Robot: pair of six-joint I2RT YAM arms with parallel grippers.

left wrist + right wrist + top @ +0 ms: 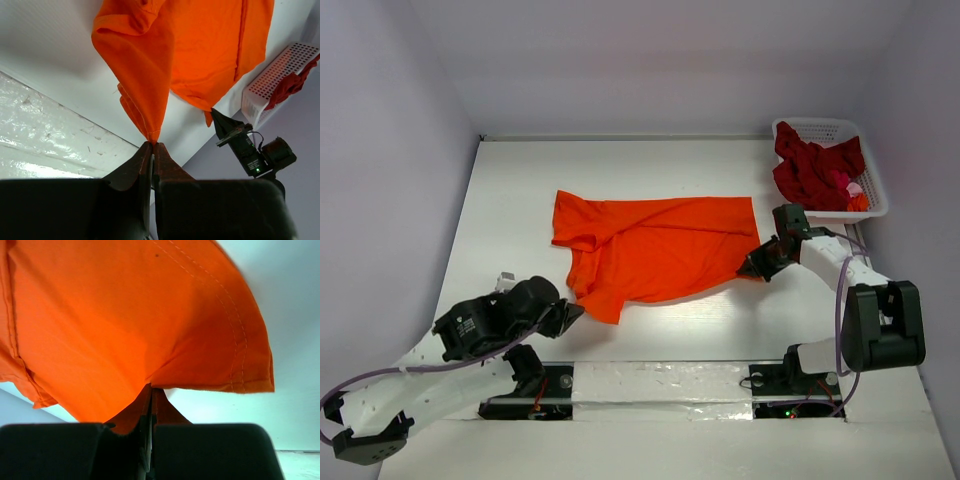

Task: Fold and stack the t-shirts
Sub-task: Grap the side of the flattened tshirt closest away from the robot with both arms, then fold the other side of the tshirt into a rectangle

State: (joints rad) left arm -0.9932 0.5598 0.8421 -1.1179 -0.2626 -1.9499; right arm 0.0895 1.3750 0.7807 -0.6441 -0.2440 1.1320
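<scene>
The orange t-shirt (655, 245) lies spread on the counter (520, 200), its long axis running left to right, with the left arm (485, 328) jaws pinched shut on its near-left corner and the right arm (825, 262) jaws on its near-right corner.

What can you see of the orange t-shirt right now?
The bright orange soft fabric t-shirt lies spread out and wrinkled on the white table, bunched along its left side. The left arm's fingers are shut on its near-left corner. The right arm's fingers are shut on its near-right corner, beside a hem with a double row of stitching. Nothing else touches it.
</scene>
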